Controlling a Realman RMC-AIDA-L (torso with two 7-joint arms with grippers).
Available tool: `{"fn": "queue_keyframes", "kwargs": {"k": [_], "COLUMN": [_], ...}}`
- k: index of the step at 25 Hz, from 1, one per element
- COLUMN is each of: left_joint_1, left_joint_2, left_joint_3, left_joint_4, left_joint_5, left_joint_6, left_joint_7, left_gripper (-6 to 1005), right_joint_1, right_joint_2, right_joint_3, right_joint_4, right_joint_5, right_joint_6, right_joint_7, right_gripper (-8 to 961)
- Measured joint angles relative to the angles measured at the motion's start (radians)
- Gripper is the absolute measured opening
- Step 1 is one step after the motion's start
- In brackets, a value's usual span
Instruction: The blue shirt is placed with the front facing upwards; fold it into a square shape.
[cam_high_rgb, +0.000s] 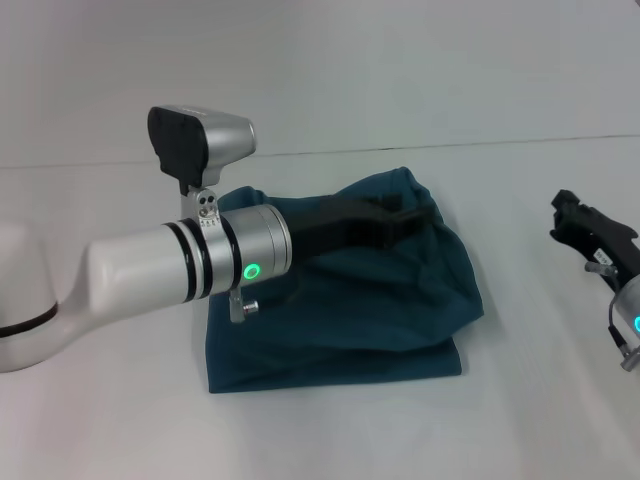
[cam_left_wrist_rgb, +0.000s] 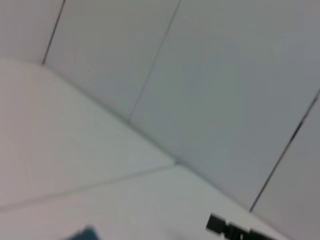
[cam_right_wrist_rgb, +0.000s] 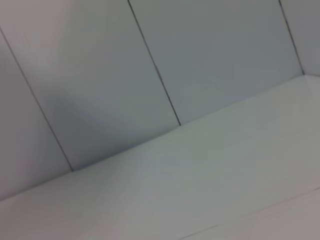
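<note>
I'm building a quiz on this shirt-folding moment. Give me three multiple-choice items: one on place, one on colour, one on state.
1. Where is the left gripper?
A. Over the shirt's far part
B. Parked off the cloth at the table's near edge
C. Beside the right gripper

2. What colour is the blue shirt?
A. Red
B. Dark teal-blue
C. Yellow

3. How does the shirt lie?
A. Spread fully flat with sleeves out
B. Hanging off the table
C. Bunched into a compact, partly folded heap

Answers: 1 A, the left arm reaches across the cloth in the head view, while the right gripper sits off to the right on the white table. 2 B, plain teal fabric shows. 3 C, no sleeves or lettering are visible.
</note>
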Motion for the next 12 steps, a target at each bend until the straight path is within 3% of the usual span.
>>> {"fn": "queue_keyframes", "kwargs": {"k": [5,9,12], "left_joint_1": [0.102,0.207,0.272], "left_joint_2": [0.0,0.0,0.0], "left_joint_3": [-0.011,-0.092,-0.139], "left_joint_4": [0.067,0.095,0.068], "left_joint_5": [-0.141,-0.215,-0.284], "left_joint_6": [0.069,0.156,0.243], "left_joint_7": [0.201,0.362,0.496], "left_gripper": [524,662,736], "right_joint_1": [-0.041,-0.054,-0.024], "right_joint_2": [-0.013,-0.06,-0.1], "right_joint_3": [0.038,-0.028,-0.133], "right_joint_4": [-0.005,-0.051,-0.142], "right_joint_5": [-0.004,-0.081,-0.165], "right_joint_6": [-0.104,-0.231,-0.353], "right_joint_7": [0.055,0.205,0.34], "right_gripper": [37,38,39]}}
